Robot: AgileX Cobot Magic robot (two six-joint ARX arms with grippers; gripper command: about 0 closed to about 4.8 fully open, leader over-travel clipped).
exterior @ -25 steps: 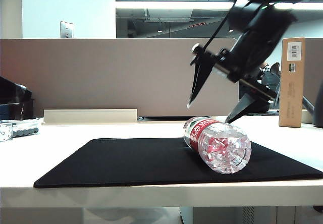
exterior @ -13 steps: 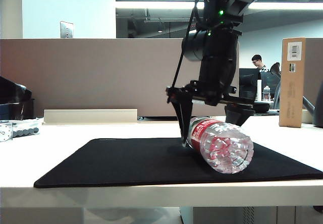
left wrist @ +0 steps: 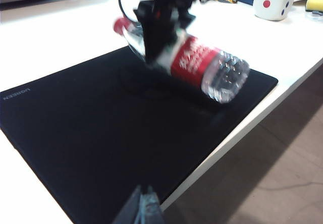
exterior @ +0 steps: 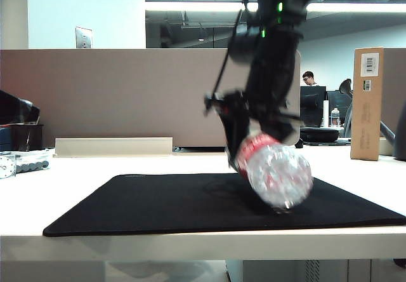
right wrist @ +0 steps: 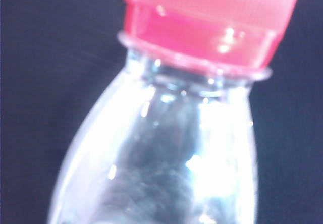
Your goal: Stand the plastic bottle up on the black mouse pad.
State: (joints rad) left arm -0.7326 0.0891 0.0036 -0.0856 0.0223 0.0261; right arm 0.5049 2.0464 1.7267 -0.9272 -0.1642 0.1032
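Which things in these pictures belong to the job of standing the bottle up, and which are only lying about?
Job:
- clear ribbed plastic bottle with red cap, tilted, clamped by right pincer
- large flat black fabric mouse pad

Lying about:
- white die with red dot
- tall brown cardboard box
- left pincer, idle raised off to the left of the pad

White table (exterior: 158,237): black mouse pad (exterior: 158,202) flat on top, cardboard box (exterior: 367,104) upright at rear R

Read "UGREEN" in small pale letters on the black mouse pad (left wrist: 75,133), at the corner farthest from the plastic bottle (left wrist: 194,62). Could not read the bottle's blurred label.
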